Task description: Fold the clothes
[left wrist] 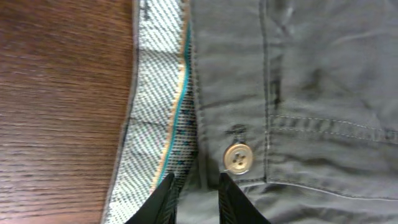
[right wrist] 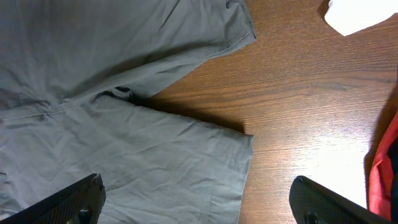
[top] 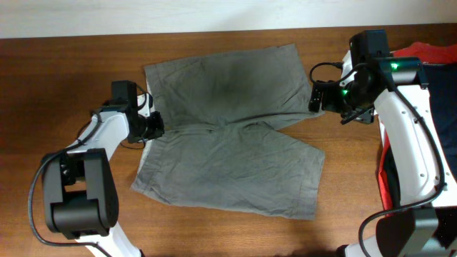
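Bare wood-grain table lies left of the shorts, open room there. The left gripper sits at the shorts' left edge, by the waistband. In the left wrist view its gripper has the fingers a narrow gap apart over the waistband edge; cannot tell if they pinch cloth. The waistband lining is turned out: pale herringbone weave with teal and orange piping. A round pale button is just right of the fingertips, with stitched seams beyond.

The shorts lie flat at table centre, grey-olive woven cloth, lightly creased. Both legs point right, the upper one partly over the lower, and the hems are straight.

The right gripper hangs just off the upper leg's hem. Its claw is spread wide and holds nothing. There is bare wood right of the hems. Further right, a red garment and a navy garment crowd the table edge.
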### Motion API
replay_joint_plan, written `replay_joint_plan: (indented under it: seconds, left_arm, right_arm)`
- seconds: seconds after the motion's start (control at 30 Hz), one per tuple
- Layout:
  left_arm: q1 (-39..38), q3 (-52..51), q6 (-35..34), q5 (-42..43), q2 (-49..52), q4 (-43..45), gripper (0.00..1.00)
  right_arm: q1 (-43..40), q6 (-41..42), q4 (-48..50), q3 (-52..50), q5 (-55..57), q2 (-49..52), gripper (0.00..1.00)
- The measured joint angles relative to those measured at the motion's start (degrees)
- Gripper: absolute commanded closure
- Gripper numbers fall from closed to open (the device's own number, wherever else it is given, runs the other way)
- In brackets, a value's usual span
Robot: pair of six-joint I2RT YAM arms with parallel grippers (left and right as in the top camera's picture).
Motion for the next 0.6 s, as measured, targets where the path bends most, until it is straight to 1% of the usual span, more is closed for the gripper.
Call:
replay_joint_plan:
  seconds: [0.03, 0.07, 0.3, 0.4, 0.43, 0.47, 0.5, 0.53, 0.6]
  left_arm:
    - [0.0, 0.0, 0.0, 0.6, 0.0, 0.3, 0.73]
    - [0.0, 0.0, 0.0, 1.5, 0.0, 0.6, 0.72]
    - [0.0, 0.0, 0.0, 2.7, 0.0, 0.5, 0.73]
    - [0.0, 0.0, 0.0, 2.0, 0.1, -2.3, 0.73]
    - [0.0, 0.0, 0.0, 1.6, 0.1, -2.7, 0.90]
    - [0.0, 0.0, 0.0, 1.4, 0.1, -2.9, 0.97]
    - [0.0, 0.0, 0.0, 1.2, 0.1, -2.8, 0.96]
    - [0.0, 0.0, 0.0, 1.0, 0.1, -2.7, 0.82]
    - [0.0, 0.2, 0.1, 0.9, 0.1, -3.1, 0.81]
  right_arm:
    - [0.0, 0.0, 0.0, 0.0, 0.0, 0.0, 0.02]
    - [0.0, 0.0, 0.0, 0.0, 0.0, 0.0, 0.02]
    - [0.0, 0.0, 0.0, 0.0, 0.0, 0.0, 0.02]
    - [0.0, -0.1, 0.0, 0.0, 0.0, 0.0, 0.02]
    - [0.0, 0.0, 0.0, 0.0, 0.0, 0.0, 0.02]
    - [0.0, 0.0, 0.0, 0.0, 0.0, 0.0, 0.02]
    - [0.0, 0.0, 0.0, 0.0, 0.0, 0.0, 0.02]
    - [0.0, 0.0, 0.0, 0.0, 0.0, 0.0, 0.01]
    - [0.0, 0.0, 0.0, 0.0, 0.0, 0.0, 0.02]
